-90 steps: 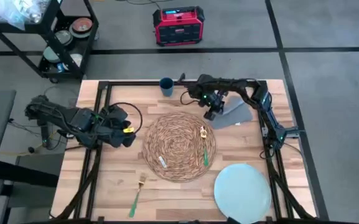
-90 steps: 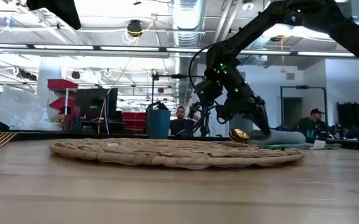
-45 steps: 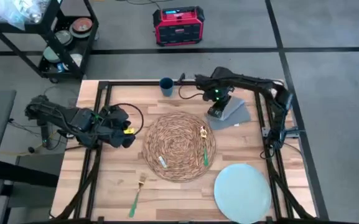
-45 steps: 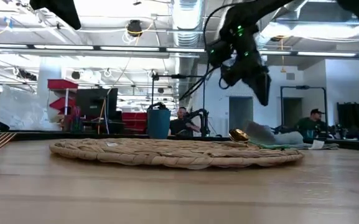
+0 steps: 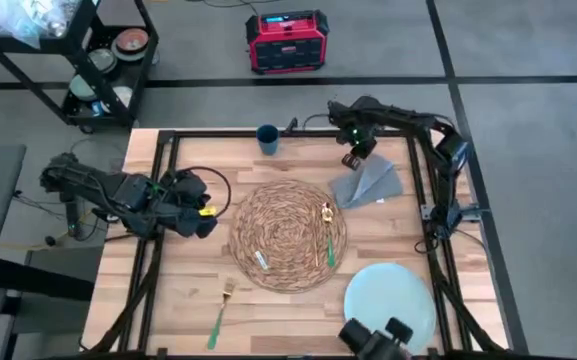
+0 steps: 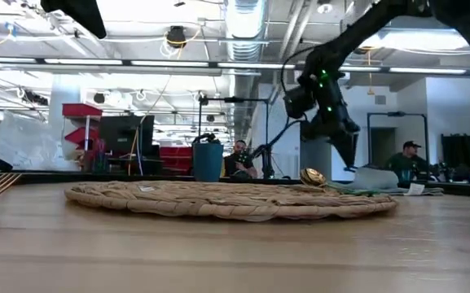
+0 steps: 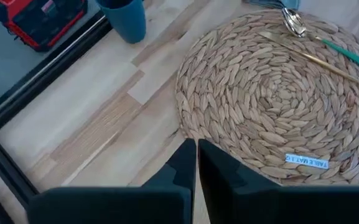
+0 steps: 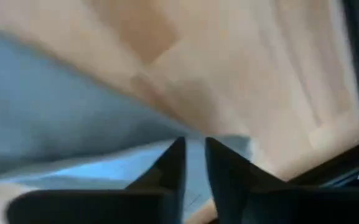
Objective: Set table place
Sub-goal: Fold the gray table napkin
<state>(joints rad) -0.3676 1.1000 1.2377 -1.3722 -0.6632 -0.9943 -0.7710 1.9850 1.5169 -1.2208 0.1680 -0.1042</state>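
Two claws (image 5: 353, 158) (image 5: 206, 212), one placemat (image 5: 288, 235), one plate (image 5: 390, 306).

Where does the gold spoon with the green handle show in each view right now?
High view: spoon on the placemat's right side.
Low view: its gold bowl and part of its green handle show above the mat's right end.
Left wrist view: upper right, on the mat.
Right wrist view: not in it.
Shared landmark: the placemat.

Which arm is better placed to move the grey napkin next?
Probably the right: its gripper hangs just above the grey napkin, while the left gripper rests across the placemat.
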